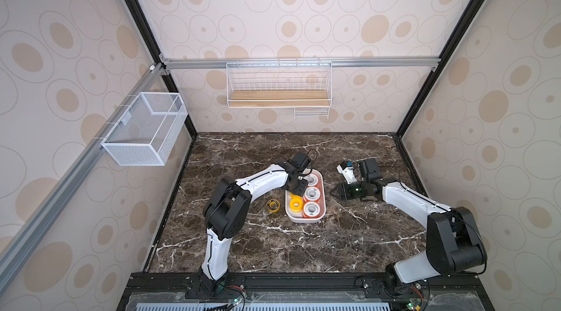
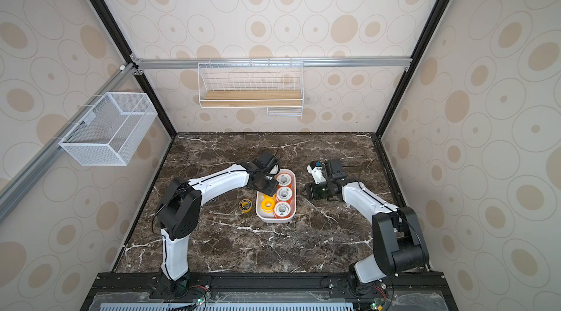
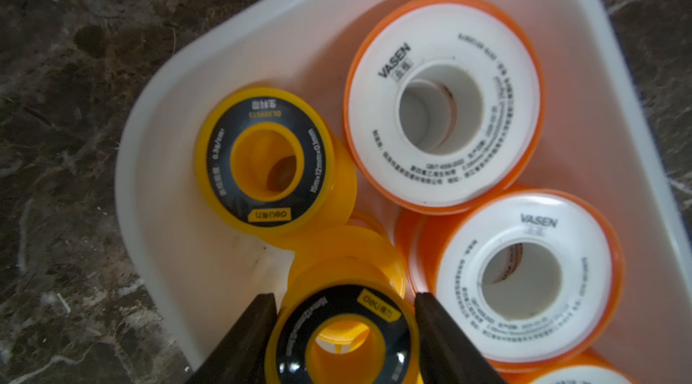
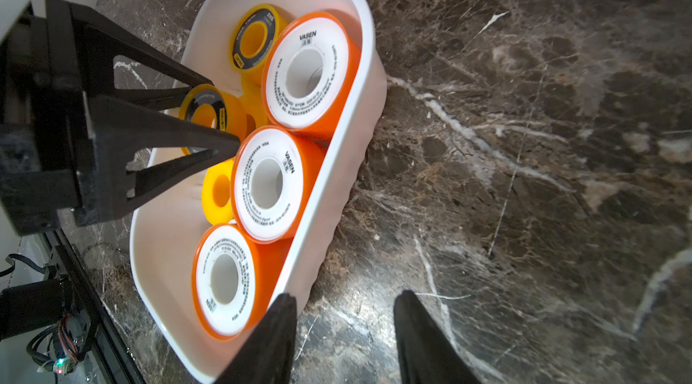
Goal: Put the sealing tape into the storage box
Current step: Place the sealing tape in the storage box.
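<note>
The white storage box [image 1: 304,220] is sitting on the worktop [image 1: 303,248], holding three orange spools [image 1: 311,193] in a row along one long wall, white label faces up. Beside them a plain yellow spool [image 1: 295,204] and a dark-ringed spool [image 3: 264,157] are lying flat. Another spool [image 3: 344,341], also dark-ringed, is sitting between the left claw's [image 3: 344,295] open fingers in the box. A stray spool [image 1: 273,205] is lying just outside.
</note>
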Controlling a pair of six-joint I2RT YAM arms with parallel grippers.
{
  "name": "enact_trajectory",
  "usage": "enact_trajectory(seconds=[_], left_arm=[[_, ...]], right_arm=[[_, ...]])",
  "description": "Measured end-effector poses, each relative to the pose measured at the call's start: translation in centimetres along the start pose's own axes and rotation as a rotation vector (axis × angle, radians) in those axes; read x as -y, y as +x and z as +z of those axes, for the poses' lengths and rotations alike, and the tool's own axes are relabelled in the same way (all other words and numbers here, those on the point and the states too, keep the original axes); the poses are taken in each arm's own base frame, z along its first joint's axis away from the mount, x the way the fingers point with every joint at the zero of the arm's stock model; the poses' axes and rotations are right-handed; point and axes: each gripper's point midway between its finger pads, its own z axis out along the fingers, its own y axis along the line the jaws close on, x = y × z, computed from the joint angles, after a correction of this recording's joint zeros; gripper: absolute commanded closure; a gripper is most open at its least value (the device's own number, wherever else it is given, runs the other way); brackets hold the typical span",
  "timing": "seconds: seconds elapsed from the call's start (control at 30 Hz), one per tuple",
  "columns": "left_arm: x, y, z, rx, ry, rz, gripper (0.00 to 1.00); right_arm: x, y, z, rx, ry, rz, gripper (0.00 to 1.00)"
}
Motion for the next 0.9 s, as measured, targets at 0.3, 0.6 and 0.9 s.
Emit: enact_trajectory(seconds=[0.3,0.6,0.9], left_arm=[[0.0,-0.3,-0.1,0.010,-0.001,0.000,0.32],[-0.1,-0.6,-0.7,0.040,-0.003,-0.005,0.33],[-1.8,-0.3,-7.4,0.179,-0.029,-0.045,0.33]], right_arm=[[0.0,0.0,0.0,0.000,0.000,0.000,0.51],[0.0,0.0,0.0,0.000,-0.002,-0.002,0.51],[-0.6,0.0,0.0,-0.002,-0.037,-0.008,0.50]])
